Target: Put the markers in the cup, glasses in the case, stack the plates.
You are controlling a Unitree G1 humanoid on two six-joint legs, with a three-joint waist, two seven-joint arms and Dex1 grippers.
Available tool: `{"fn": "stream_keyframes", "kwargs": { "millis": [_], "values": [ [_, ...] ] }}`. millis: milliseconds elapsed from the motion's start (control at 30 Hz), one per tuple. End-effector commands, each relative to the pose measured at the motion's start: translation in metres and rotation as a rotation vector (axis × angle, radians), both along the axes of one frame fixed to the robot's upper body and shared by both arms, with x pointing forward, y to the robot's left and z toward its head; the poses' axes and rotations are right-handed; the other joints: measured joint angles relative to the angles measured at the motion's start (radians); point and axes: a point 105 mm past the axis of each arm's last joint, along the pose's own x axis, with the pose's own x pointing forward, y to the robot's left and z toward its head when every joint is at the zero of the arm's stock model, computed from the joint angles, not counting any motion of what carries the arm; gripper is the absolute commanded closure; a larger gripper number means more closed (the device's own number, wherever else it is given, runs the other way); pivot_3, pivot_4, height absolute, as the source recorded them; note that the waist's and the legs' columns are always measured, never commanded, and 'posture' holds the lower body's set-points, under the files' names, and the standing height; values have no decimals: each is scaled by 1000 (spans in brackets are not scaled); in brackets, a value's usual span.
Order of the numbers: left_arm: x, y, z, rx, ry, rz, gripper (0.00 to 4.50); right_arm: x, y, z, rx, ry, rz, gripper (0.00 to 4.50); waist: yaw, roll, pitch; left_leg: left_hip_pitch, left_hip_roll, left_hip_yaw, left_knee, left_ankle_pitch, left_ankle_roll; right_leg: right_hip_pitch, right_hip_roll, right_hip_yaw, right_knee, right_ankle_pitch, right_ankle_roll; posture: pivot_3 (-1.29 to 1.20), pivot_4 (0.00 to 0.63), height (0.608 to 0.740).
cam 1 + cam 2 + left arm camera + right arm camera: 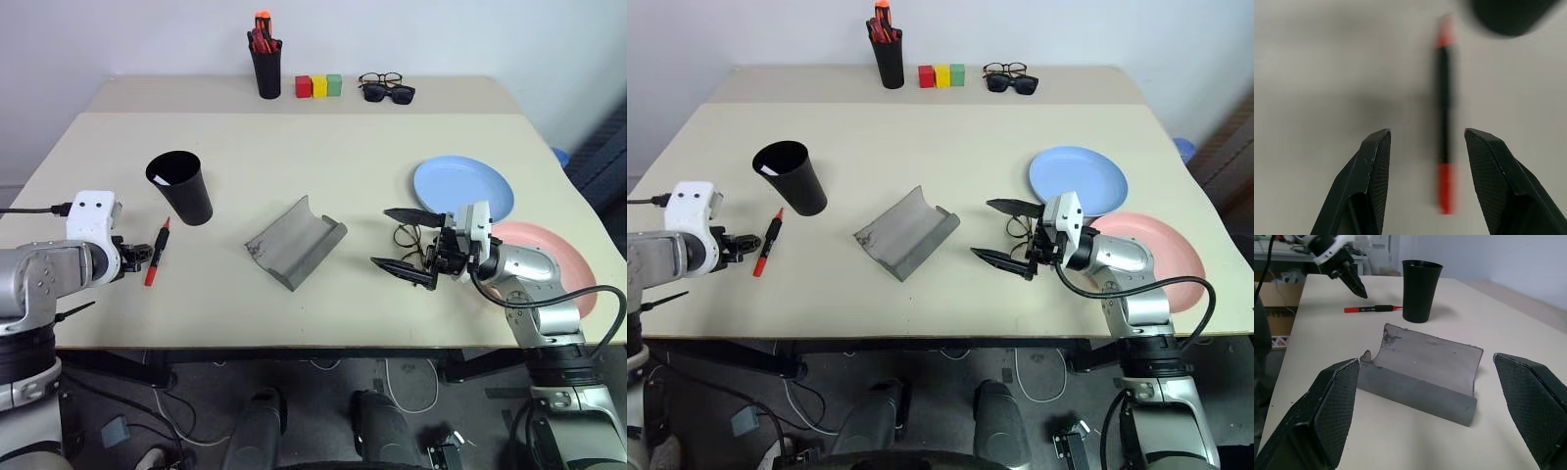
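A red marker with a black body (pixel 157 252) lies flat on the table just left of the black cup (pixel 182 188). A white sliver (pixel 162 179), seemingly the white marker, shows inside the cup's rim. My left gripper (pixel 1425 142) hangs open right over the red marker, with nothing between its fingers. The grey case (pixel 294 242) lies open at mid-table. My right gripper (pixel 405 240) is wide open, level, pointing at the case. The wire-framed glasses (pixel 408 237) lie on the table by its fingers. The blue plate (pixel 470 184) and pink plate (pixel 556 257) sit side by side at the right.
At the far edge stand a black pen holder with red and orange pens (pixel 265 61), three coloured blocks (pixel 318 85), a clear pair and dark sunglasses (pixel 388 88). The table's front edge runs close below both grippers.
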Motion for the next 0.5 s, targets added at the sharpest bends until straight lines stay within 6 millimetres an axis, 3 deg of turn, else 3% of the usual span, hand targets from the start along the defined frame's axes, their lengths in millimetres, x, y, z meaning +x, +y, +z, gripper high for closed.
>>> {"fn": "stream_keyframes", "kwargs": {
  "millis": [33, 267, 500],
  "values": [
    [9, -1, -12, 15, 49, 32, 2084, -2, 0, 6, 12, -40, 7, 0, 1, 0, 0, 0, 0, 0, 0, 0, 0, 0, 0, 0, 0, 0, 0, 0, 150, 740],
    [25, -4, -22, 35, 92, 61, 2084, -14, 0, 1, 23, -12, 66, 0, 2, 1, -1, 1, 0, 0, 0, 0, -1, 1, 0, 0, 1, 0, 1, 0, 150, 740],
    [38, -15, -10, 28, 55, 21, 2084, -18, 4, -1, 36, -9, 92, 0, 1, 2, -1, 2, 0, -1, 1, 0, -5, 2, 0, 0, 2, 0, 0, 0, 150, 740]
  ]
}}
